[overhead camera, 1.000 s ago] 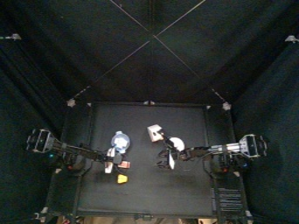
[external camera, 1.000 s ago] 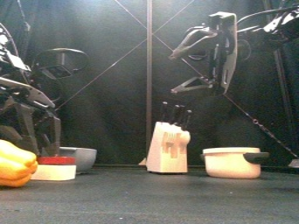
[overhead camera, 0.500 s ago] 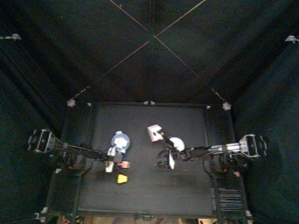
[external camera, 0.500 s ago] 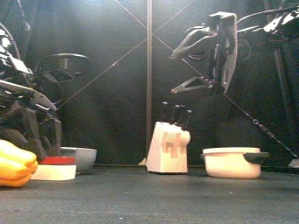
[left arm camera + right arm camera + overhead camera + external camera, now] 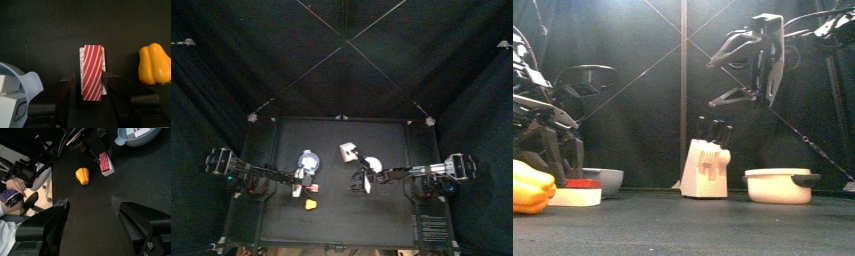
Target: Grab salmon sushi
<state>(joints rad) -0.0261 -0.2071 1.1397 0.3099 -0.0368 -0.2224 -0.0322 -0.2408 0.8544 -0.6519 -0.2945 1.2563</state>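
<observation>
The salmon sushi (image 5: 91,70), a small block with red and white stripes on top, lies on the black table between my left gripper's jaws. My left gripper (image 5: 90,82) is open, with one jaw close on each side of the sushi. In the front view the sushi (image 5: 576,193) sits on the table under the left gripper (image 5: 560,165). In the top view the left gripper (image 5: 299,184) is left of the table's middle. My right gripper (image 5: 93,223) is open and empty, held high above the table (image 5: 747,95).
A yellow pepper (image 5: 153,64) lies beside the sushi, near the front edge (image 5: 529,188). A grey-blue bowl (image 5: 604,178) stands behind the sushi. A knife block (image 5: 707,168) and a white pot (image 5: 778,185) stand mid-table. A person's hand (image 5: 13,185) shows beyond the curtains.
My left gripper has come down a little around the sushi, which has shifted very slightly. The right arm has hardly moved.
</observation>
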